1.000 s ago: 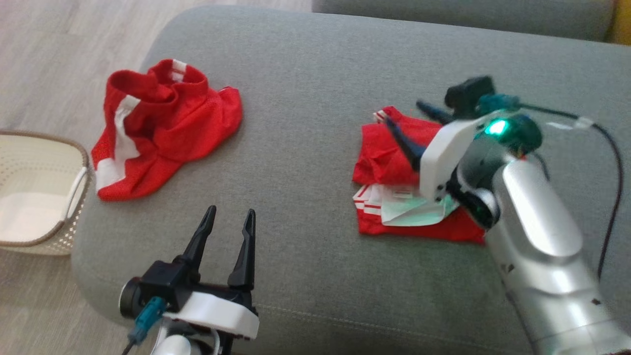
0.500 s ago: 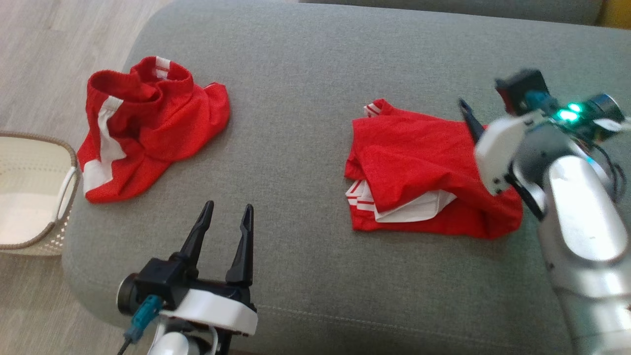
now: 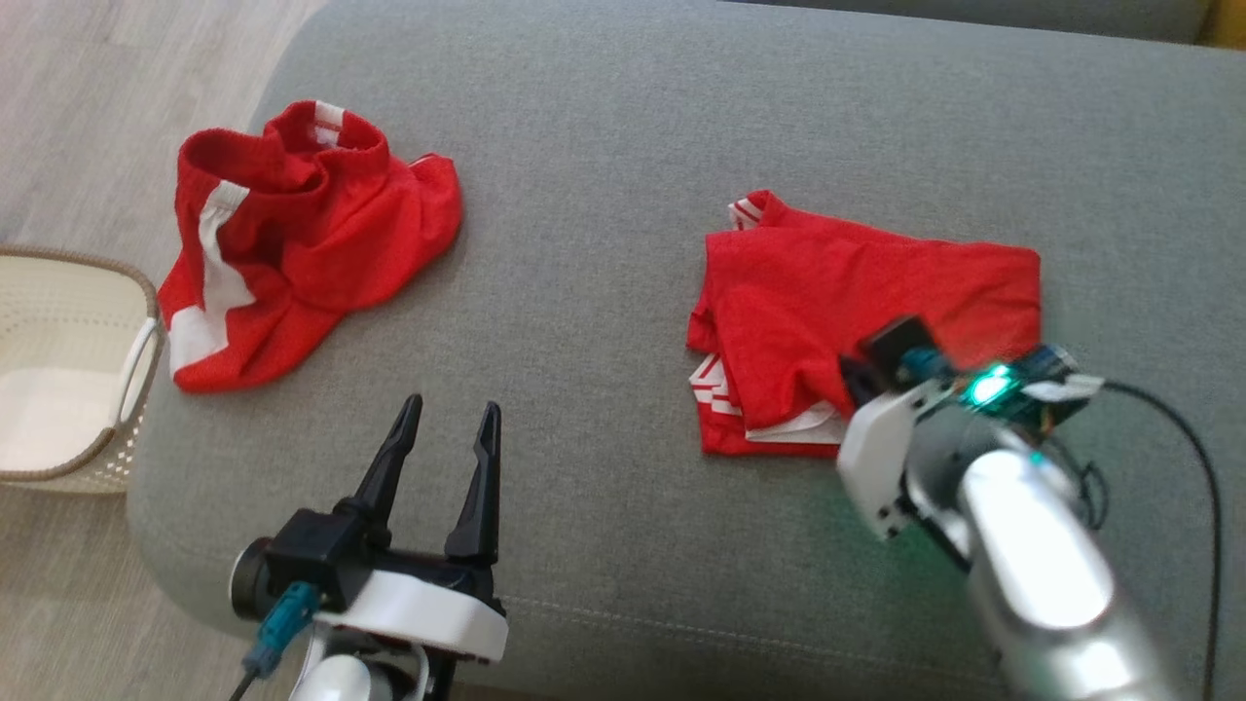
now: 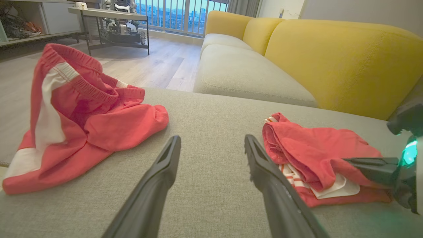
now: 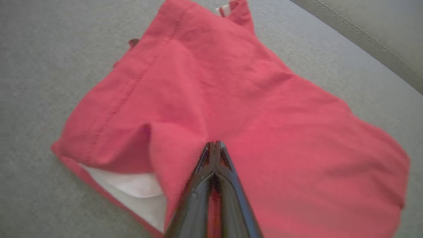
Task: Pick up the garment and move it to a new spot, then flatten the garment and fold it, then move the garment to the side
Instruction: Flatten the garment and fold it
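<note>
The right tool (image 5: 214,144), tips pressed together, rises at bottom centre over a red garment (image 5: 261,99) on the grey cushion (image 5: 36,53)

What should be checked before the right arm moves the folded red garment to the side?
1. Right gripper jaws shut over the folded garment: ok.
2. Cloth actually pinched between the jaws: cannot tell.
3. Fold tidy: not ok; a white layer pokes out at its near edge.
4. Left gripper open, apart from both garments: ok.
5. Crumpled garment lies apart from the folded one: ok.
6. Bare cushion beside the folded garment to move it onto: ok.
</note>
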